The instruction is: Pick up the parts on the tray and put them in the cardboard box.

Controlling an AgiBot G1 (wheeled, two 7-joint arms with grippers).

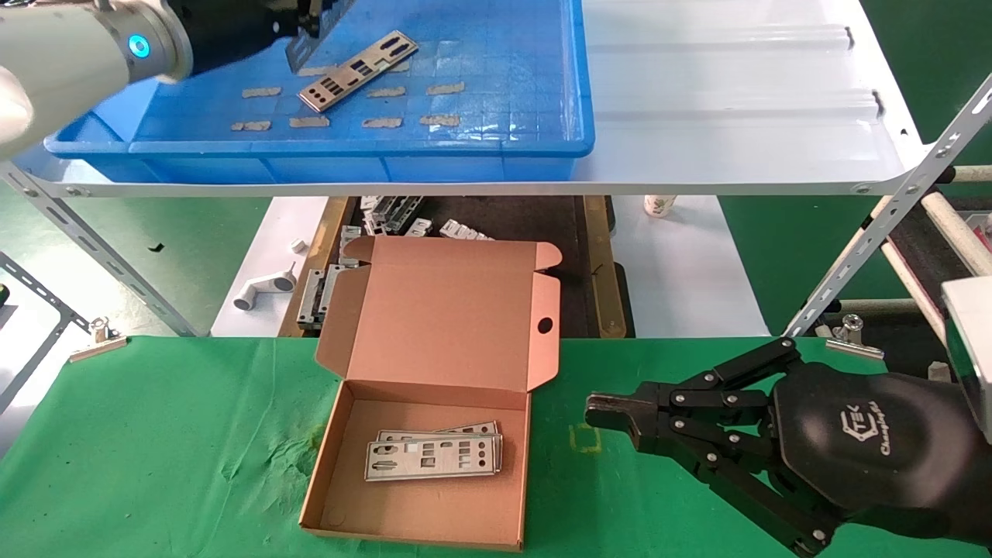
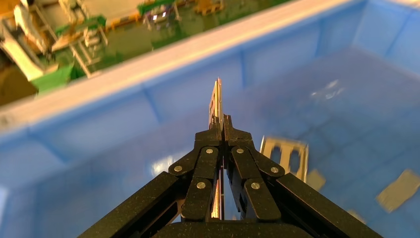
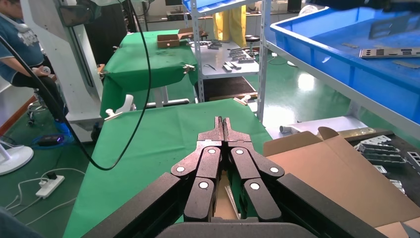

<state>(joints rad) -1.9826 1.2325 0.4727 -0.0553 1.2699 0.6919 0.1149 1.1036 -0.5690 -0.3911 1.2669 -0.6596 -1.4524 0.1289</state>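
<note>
The blue tray [image 1: 542, 147] sits on the shelf at the back. One silvery part [image 1: 358, 70] lies flat on its floor among tan tape strips. My left gripper [image 2: 222, 124] hangs above the tray's left half, shut on another part [image 2: 216, 101] that I see edge-on; the head view shows this plate [image 1: 298, 53] lifted off the floor. The open cardboard box [image 1: 434, 310] rests on the green table with two parts [image 1: 434, 453] stacked inside. My right gripper [image 1: 601, 411] is shut and empty, low over the table just right of the box.
The white sheet-metal shelf [image 1: 736, 116] carries the tray, and its slanted struts [image 1: 876, 232] flank the table. Below it lie grey brackets [image 1: 387, 213] on a dark board and a white plastic elbow [image 1: 263, 291]. A person [image 3: 15, 39] sits far off.
</note>
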